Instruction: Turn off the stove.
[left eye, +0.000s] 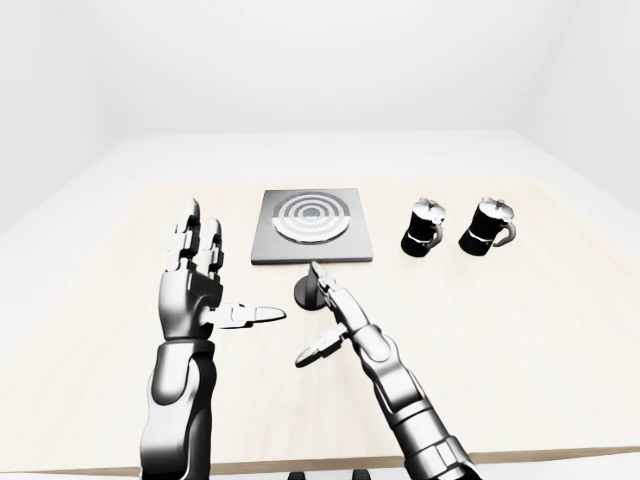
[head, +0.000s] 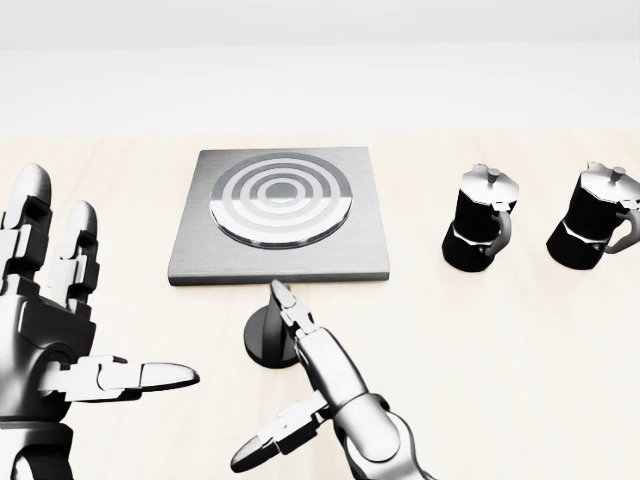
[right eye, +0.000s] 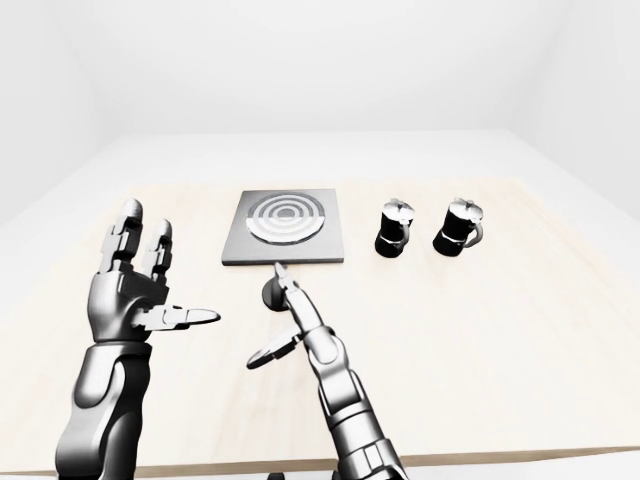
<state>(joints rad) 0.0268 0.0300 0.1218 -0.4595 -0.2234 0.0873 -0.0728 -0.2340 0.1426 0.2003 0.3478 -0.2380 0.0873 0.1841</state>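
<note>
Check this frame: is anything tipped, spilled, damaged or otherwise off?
Nothing stands out. The stove plate lies flat and bare, its knob beside it; both moka pots stand upright, right of it. Both hands are open.

grey stove (head: 200, 250) with ringed burner (head: 283, 198), black pots (head: 481, 232)
</note>
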